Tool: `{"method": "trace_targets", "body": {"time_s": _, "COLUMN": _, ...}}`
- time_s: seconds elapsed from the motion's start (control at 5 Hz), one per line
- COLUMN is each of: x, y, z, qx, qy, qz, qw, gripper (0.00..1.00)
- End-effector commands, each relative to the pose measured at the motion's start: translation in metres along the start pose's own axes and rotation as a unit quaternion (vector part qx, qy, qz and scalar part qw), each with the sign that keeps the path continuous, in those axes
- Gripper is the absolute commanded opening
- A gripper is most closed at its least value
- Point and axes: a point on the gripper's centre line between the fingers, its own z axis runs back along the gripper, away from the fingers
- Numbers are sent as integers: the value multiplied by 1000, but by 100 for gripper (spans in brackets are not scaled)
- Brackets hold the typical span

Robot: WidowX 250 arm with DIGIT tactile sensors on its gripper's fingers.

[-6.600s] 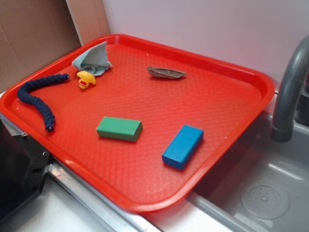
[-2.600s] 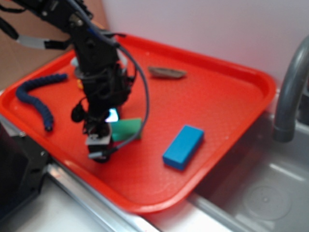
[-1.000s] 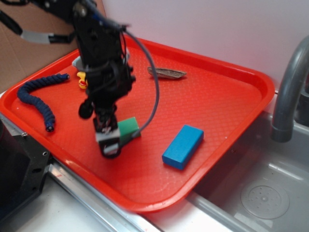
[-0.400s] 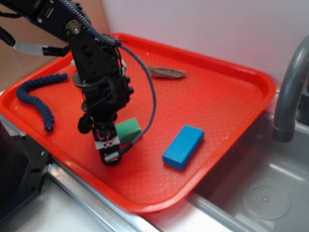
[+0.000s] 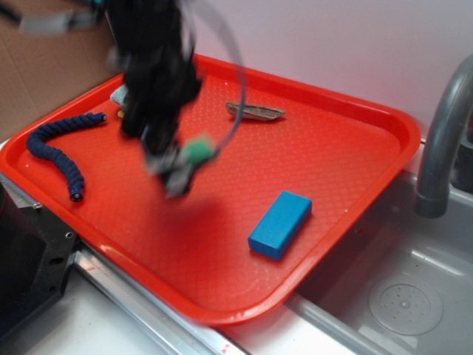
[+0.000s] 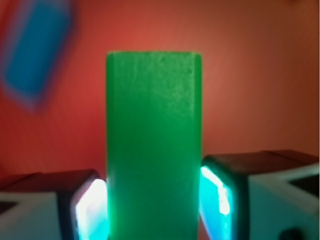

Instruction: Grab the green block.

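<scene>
My gripper (image 5: 177,166) is shut on the green block (image 5: 198,149) and holds it in the air above the red tray (image 5: 347,159), left of the middle; the arm is blurred by motion. In the wrist view the green block (image 6: 153,150) stands upright between my two fingers (image 6: 90,210), which press on both its sides, with the red tray floor far below.
A bright blue block (image 5: 280,223) lies on the tray to the right; it also shows in the wrist view (image 6: 37,55). A dark blue snake toy (image 5: 59,151), a yellow toy, a grey cloth and a flat brown piece (image 5: 255,111) lie further back. A sink and faucet (image 5: 443,140) are at right.
The gripper closed on the green block on the tray and has now lifted it up and back, off the tray floor.
</scene>
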Motion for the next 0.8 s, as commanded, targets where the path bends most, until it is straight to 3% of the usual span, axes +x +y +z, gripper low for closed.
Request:
{"method": "trace_targets", "body": {"time_s": 0.0, "x": 21, "y": 19, "z": 105, "qx": 1, "qy": -23, "qz": 196, "qw": 980, "gripper": 0}}
{"method": "trace_targets", "body": {"time_s": 0.2, "x": -6, "y": 9, "z": 154, "qx": 55, "qy": -47, "qz": 159, "qw": 985, "gripper": 0}}
{"method": "trace_targets", "body": {"time_s": 0.4, "x": -36, "y": 5, "z": 166, "qx": 59, "qy": -72, "qz": 158, "qw": 983, "gripper": 0}}
{"method": "trace_targets", "body": {"time_s": 0.6, "x": -40, "y": 7, "z": 163, "qx": 49, "qy": -78, "qz": 159, "qw": 983, "gripper": 0}}
